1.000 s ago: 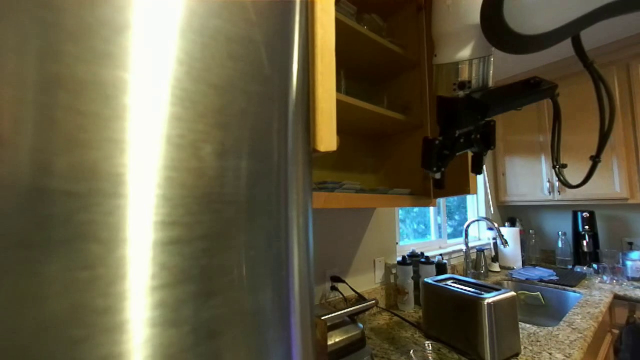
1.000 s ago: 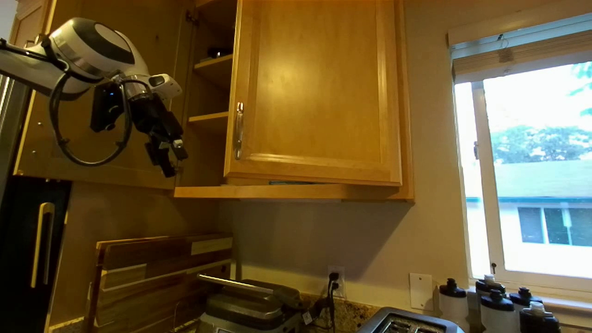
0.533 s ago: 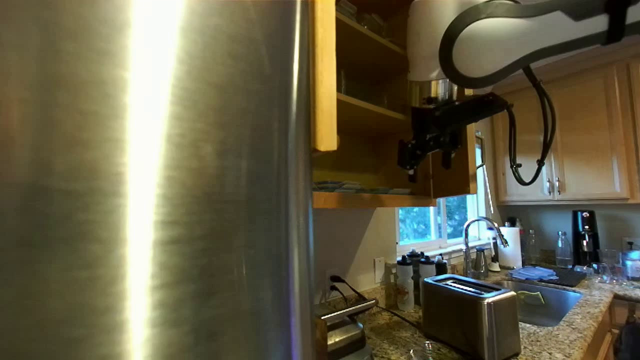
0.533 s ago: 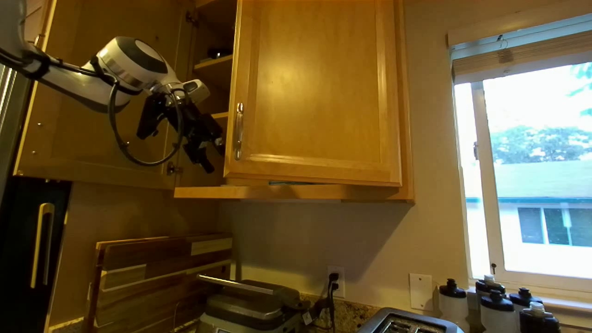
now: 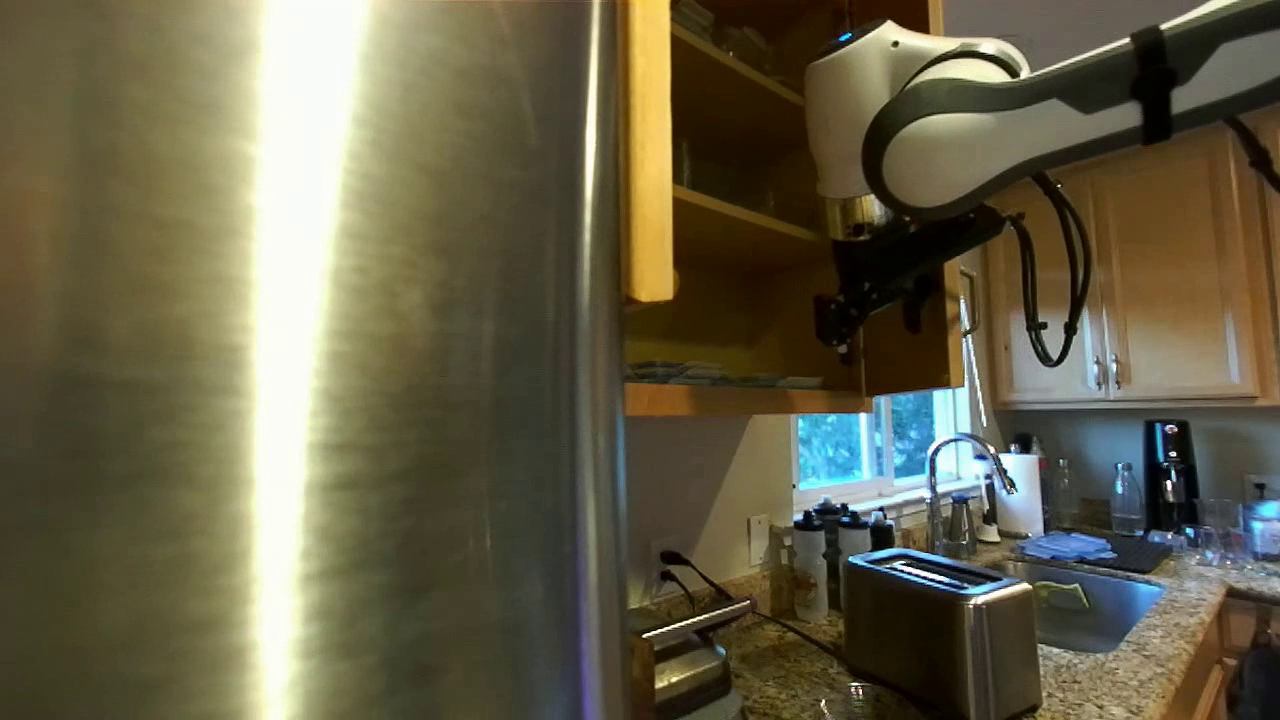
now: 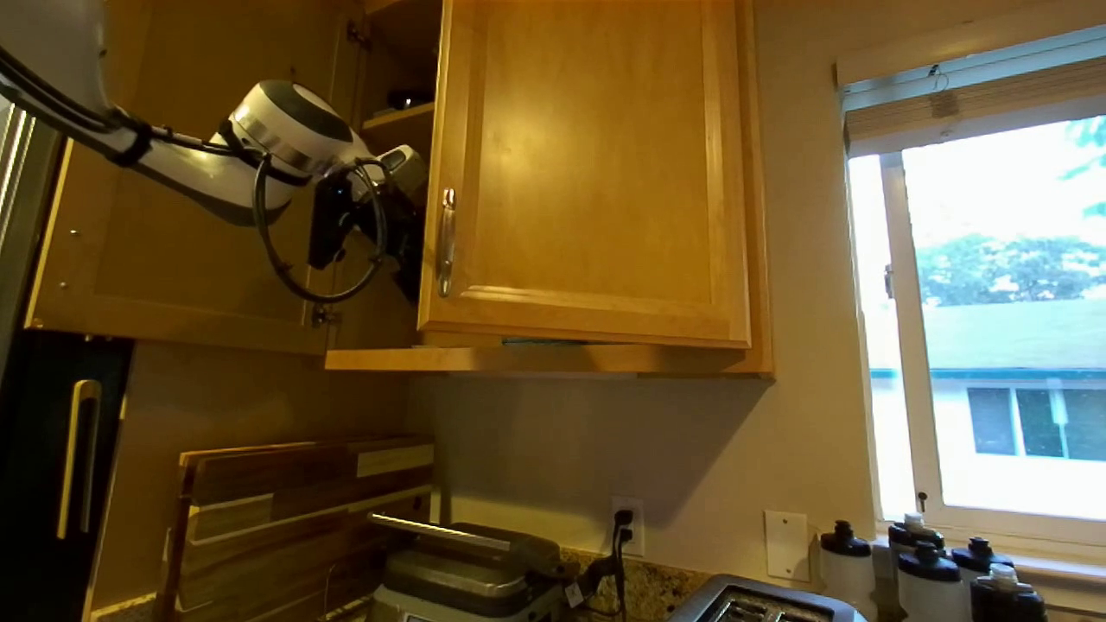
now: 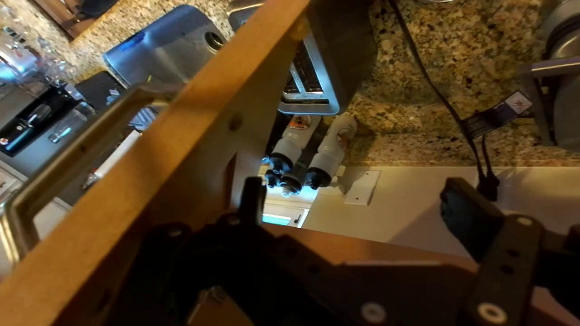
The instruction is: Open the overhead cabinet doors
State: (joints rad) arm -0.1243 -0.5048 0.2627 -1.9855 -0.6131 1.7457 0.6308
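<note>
Wrist view shows gripper [image 7: 358,203] parted, cabinet door [image 7: 190,145] partly hiding toaster [image 7: 333,68] near bottles [image 7: 330,151].

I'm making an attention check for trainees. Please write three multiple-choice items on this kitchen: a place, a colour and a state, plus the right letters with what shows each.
1. Where does the toaster stand?
A) in the sink
B) on the granite countertop
C) on the windowsill

2. What colour are the caps on the water bottles?
A) black
B) red
C) yellow

3. The overhead cabinet door nearest the hand is:
A) flush shut
B) off its hinges
C) partly open

Right letters:
1: B, as an exterior view shows granite right beside it.
2: A, as both exterior views show them black.
3: C, as the wrist view shows its edge and inner face.
</note>
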